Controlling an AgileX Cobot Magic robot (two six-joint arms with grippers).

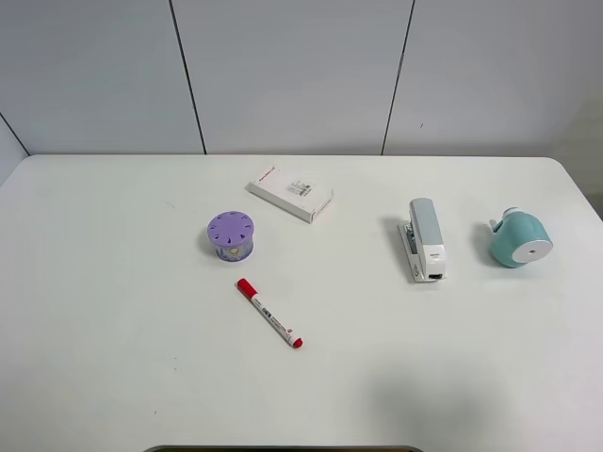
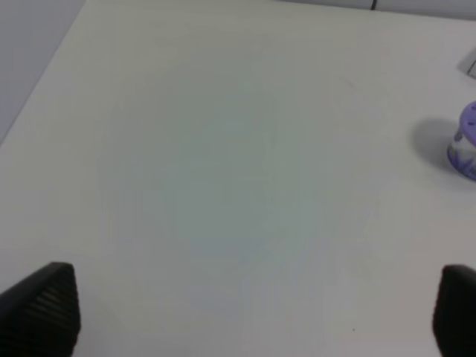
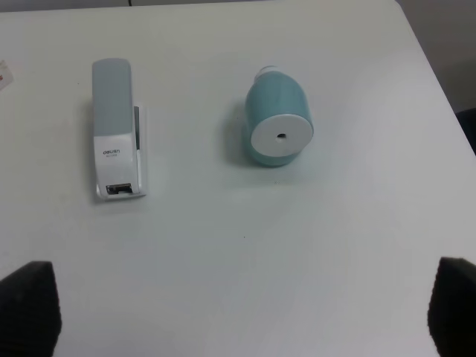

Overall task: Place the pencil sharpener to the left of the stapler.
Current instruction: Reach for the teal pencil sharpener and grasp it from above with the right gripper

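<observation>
Holding our right gripper (image 3: 242, 309) spread wide, we see the pencil sharpener (image 3: 277, 126) lying untouched beyond its fingertips, beside the stapler (image 3: 115, 126).

Teal pencil sharpener (image 1: 520, 239), grey-white stapler (image 1: 425, 238), purple container (image 1: 231, 234), red-capped marker (image 1: 269, 314).

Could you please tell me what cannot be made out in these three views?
Left wrist view: purple holed container, cut off by the frame edge.
Exterior high view: white box, label print too small to read.
Same view: red-capped marker, lettering too small.
Wrist views: left gripper and right gripper, only fingertips show, the rest cropped.
</observation>
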